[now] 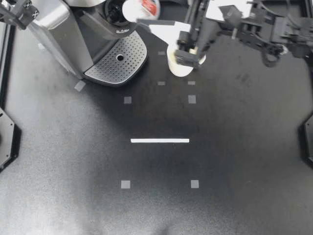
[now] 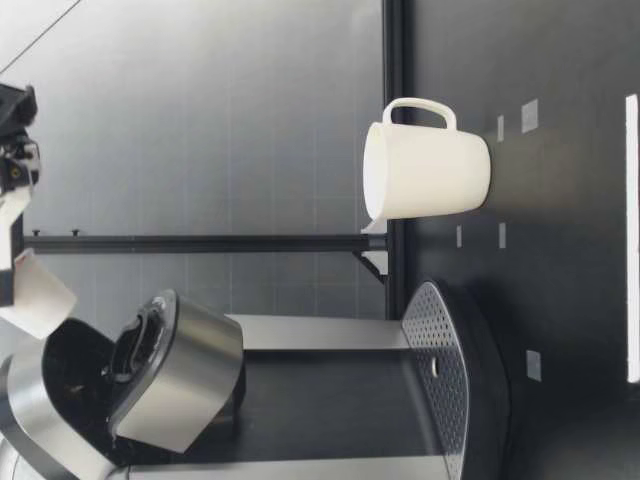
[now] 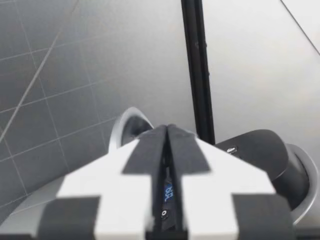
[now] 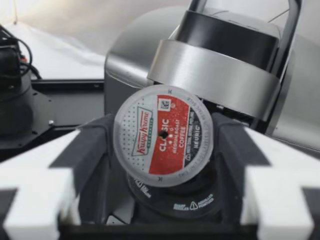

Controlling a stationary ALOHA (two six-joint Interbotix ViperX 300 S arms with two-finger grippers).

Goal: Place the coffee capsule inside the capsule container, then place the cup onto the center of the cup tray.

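One table (image 1: 220, 161), black, with one white tape strip (image 1: 160, 140) and a scatter of small tape squares, probably placement marks. One coffee machine (image 1: 73, 34) at the far left of the table, lid (image 2: 175, 375) tipped open so the capsule container (image 1: 115, 12) is exposed for loading. Its perforated cup tray (image 1: 129, 54) is bare, so step two is not done. Two arms. The right gripper (image 1: 149, 12) reaches across to the machine and is clamped on the coffee capsule (image 1: 138, 7), one finger on each side, foil lid facing the wrist camera. The capsule hangs tilted just above the container and is not yet seated; it still has to be lined up for the drop. The left gripper (image 1: 19, 12) sits at the machine's outer side, fingers pressed together on nothing, apparently just keeping clear. One cup (image 1: 182, 66), white, upright on the table just beside the tray, partly under the right arm, waiting its turn. One capsule in total.
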